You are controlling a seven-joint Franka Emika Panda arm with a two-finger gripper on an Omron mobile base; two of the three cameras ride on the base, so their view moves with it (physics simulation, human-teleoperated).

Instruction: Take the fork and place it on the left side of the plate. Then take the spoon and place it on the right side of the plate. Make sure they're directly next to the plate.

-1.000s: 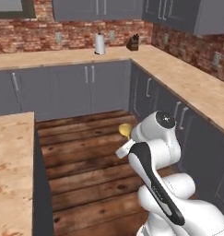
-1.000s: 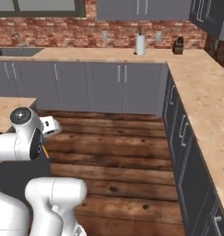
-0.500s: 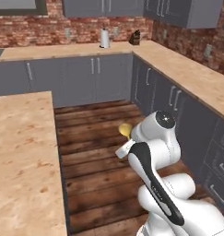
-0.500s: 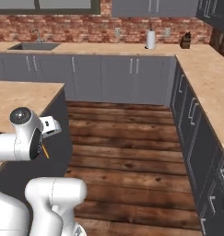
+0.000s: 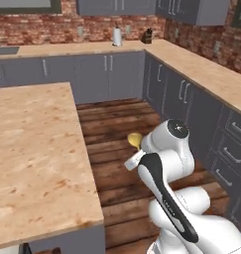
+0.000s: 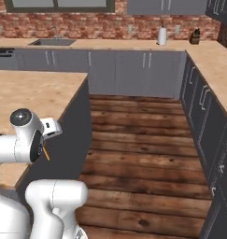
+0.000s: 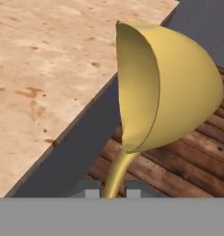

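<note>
Swinging with the driving base, both base views have turned since a second ago: the island surface (image 5: 32, 154) now takes up far more of the left base view, while the arm keeps the same pose and the same hold on the spoon (image 5: 135, 139).

Left base view: the spoon's yellow-gold bowl peeks out at about ten o'clock from the arm's white wrist, above the wooden floor (image 5: 117, 124) and just off the island's right edge. A paper towel roll (image 5: 117, 35) and a knife block (image 5: 148, 35) stand on the far surface at twelve o'clock.

Right base view: the spoon's orange handle (image 6: 46, 153) pokes down at five o'clock from the wrist, in front of the island's dark side panel. A sink (image 6: 52, 42) sits in the far surface at eleven o'clock.

Hand view: the gripper (image 7: 113, 190) is clamped on the spoon's slim handle at six o'clock, its two fingertips (image 7: 88, 189) tight on either side. The bowl (image 7: 168, 87) rises toward one o'clock, turned on edge, over the floor beside the island's edge
</note>
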